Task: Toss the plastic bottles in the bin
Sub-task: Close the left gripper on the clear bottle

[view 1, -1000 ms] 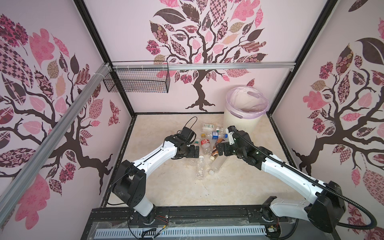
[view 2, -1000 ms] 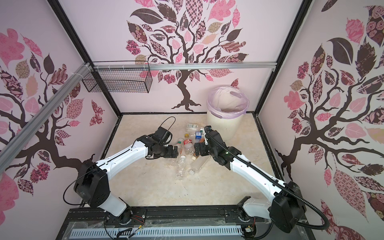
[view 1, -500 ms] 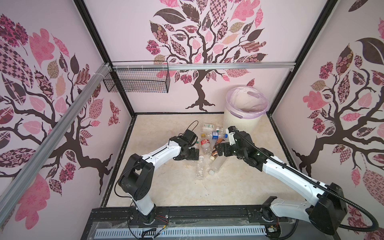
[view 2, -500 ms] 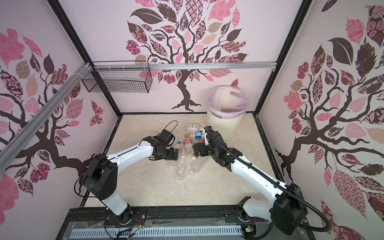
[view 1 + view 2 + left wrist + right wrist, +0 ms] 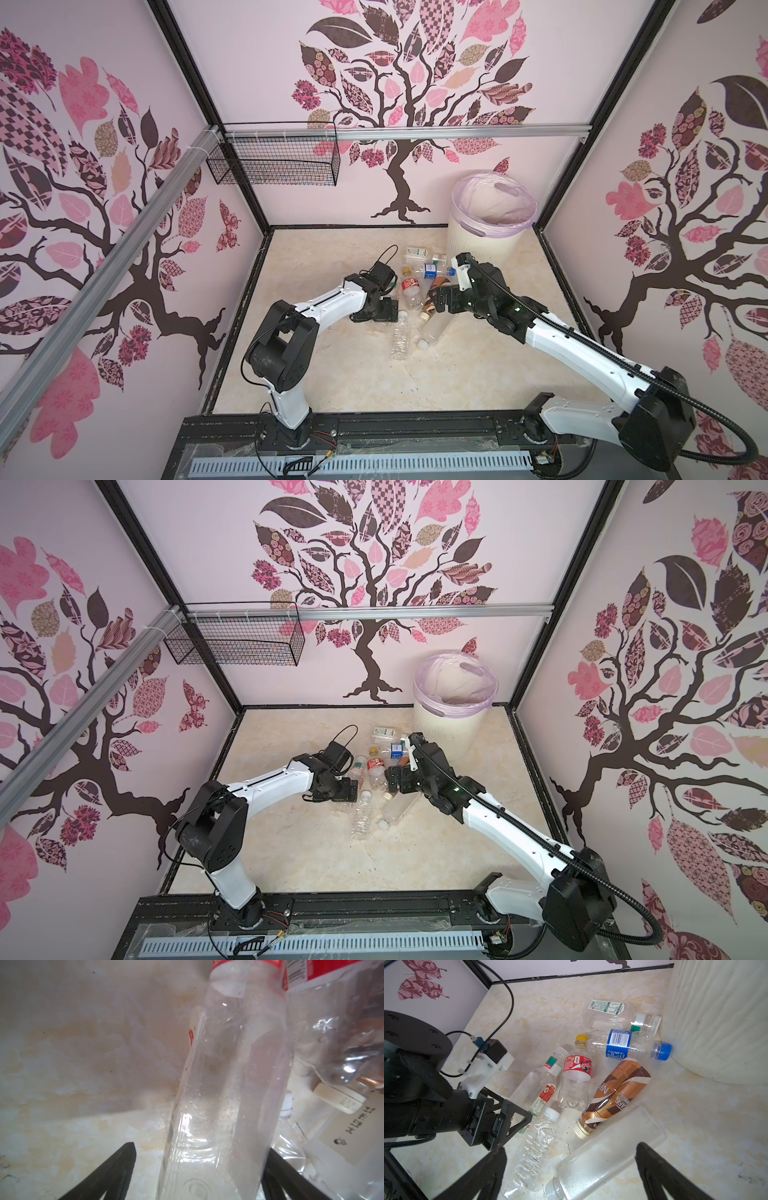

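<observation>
Left hand [image 5: 200, 1147] just started narrowing astride clear red-labelled plastic bottle [image 5: 228, 1084], not yet clamped; right hand [image 5: 571, 1147] fully spread, empty, over frosted square bottle [image 5: 608, 1153]. Pickup imminent.

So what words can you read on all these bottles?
"NE" and "AFE": sideways on the brown bottle.
Red-label bottle: white writing, too blurred to read.
Blue-label bottle: barcode numbers, too small.
Green-label bottle: tiny print, unreadable.
Frosted bottle: dark Chinese writing, unclear.
</observation>
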`<state>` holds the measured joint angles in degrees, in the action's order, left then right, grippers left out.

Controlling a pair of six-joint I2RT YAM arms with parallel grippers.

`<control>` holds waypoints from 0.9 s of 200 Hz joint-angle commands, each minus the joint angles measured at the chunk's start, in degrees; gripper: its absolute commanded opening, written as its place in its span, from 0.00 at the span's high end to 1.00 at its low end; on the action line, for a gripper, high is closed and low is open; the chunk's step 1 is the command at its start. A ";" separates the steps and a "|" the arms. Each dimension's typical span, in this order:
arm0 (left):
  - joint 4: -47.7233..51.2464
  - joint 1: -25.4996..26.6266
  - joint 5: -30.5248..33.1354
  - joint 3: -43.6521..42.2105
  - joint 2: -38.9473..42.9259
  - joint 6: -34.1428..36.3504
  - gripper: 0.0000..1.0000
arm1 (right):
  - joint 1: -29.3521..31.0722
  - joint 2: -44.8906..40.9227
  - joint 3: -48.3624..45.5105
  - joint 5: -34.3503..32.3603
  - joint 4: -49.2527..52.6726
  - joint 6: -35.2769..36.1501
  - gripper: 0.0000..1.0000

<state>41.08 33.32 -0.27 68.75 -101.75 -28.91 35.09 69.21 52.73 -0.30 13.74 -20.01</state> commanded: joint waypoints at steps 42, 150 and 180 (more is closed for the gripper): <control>-1.49 0.12 0.27 -0.44 -2.14 -0.72 0.21 | 0.24 -3.04 -1.42 -0.14 -0.48 -0.38 0.00; -0.43 0.03 2.72 0.55 1.98 -0.64 0.42 | 0.23 -3.36 -1.32 1.04 -0.69 -1.76 0.01; 0.21 0.01 3.38 2.03 5.50 -0.48 0.42 | 0.23 -3.29 0.32 0.76 -0.43 -2.56 0.00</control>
<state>40.91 33.32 1.56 68.79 -100.71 -29.93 35.09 67.55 50.94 0.27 13.45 -21.32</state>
